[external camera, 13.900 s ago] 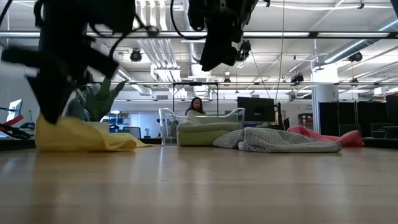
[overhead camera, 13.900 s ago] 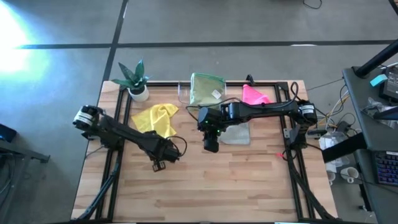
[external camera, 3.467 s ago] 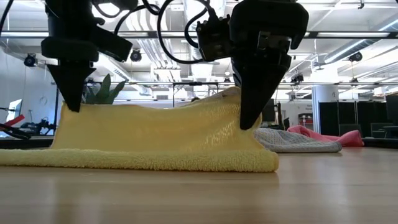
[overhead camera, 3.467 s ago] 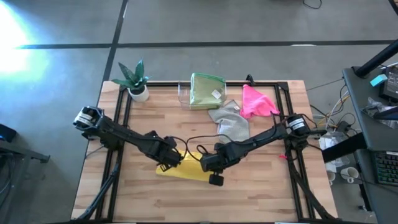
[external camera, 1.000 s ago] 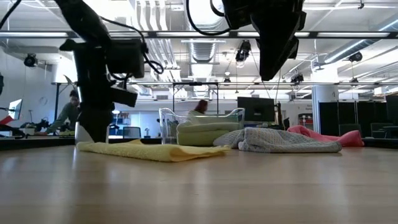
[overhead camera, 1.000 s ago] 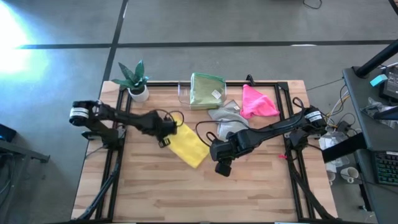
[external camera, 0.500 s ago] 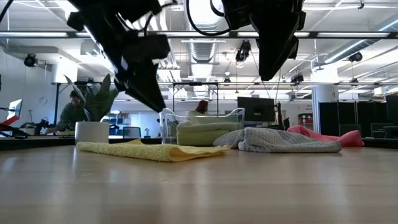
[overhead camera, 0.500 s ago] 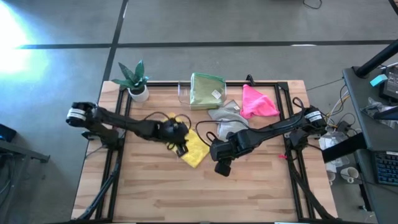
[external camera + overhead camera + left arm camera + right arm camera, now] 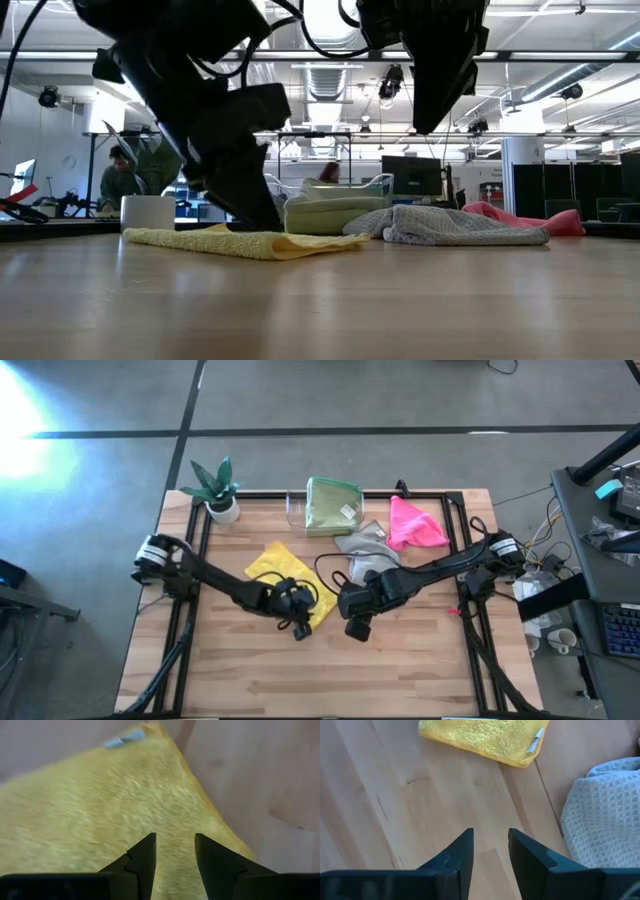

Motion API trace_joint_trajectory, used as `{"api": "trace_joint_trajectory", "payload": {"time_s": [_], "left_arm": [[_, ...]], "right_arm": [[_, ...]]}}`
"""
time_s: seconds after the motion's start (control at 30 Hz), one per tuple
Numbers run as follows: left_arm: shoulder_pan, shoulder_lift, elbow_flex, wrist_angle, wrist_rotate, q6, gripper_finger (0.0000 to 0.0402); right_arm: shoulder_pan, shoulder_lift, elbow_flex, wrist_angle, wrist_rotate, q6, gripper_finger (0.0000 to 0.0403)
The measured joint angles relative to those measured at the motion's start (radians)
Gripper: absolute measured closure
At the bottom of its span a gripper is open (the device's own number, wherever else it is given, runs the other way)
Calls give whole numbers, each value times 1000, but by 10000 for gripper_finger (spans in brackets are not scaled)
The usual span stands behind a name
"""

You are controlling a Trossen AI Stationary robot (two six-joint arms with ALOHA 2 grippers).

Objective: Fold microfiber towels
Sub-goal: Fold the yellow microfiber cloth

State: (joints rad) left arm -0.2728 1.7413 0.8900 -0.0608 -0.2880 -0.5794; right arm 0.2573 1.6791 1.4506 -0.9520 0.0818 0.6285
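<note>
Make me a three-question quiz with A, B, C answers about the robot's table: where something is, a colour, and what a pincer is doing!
1. Where are the green towels?
A) in the clear tray
B) under the plant
C) on the floor

2. What colour is the towel beside the grey towel, near the table's back edge?
A) blue
B) pink
C) orange

3. What is the left pincer doing?
A) lifting the plant
B) squeezing the grey towel
C) open above the yellow towel

Answers: 1 A, the folded stack fills the clear tray. 2 B, the pink towel lies there. 3 C, the left wrist view shows its fingers apart over yellow cloth.

The wooden table (image 9: pixel 250 670) carries a folded yellow towel (image 9: pixel 275 563), grey towel (image 9: pixel 372 560), pink towel (image 9: pixel 412 525), clear tray (image 9: pixel 296 512) and potted plant (image 9: pixel 218 488).
</note>
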Motion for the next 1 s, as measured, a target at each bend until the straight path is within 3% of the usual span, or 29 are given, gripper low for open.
{"api": "trace_joint_trajectory", "payload": {"time_s": [0.3, 0.43, 0.67, 0.8, 1.0], "left_arm": [[-99, 49, 7, -7, 38, -34, 282], [-146, 45, 12, -72, 77, 86, 282], [-236, 42, 28, -285, 200, 280, 282], [-283, 41, 71, -447, 212, 354, 282], [-321, 40, 203, -693, 196, 344, 282]], "right_arm": [[0, 0, 0, 4, 0, 0, 291], [0, 0, 0, 11, 0, -2, 291], [0, 0, 0, 18, 0, -4, 291], [0, 0, 0, 22, 0, -4, 291], [0, 0, 0, 37, -1, -8, 291]]}}
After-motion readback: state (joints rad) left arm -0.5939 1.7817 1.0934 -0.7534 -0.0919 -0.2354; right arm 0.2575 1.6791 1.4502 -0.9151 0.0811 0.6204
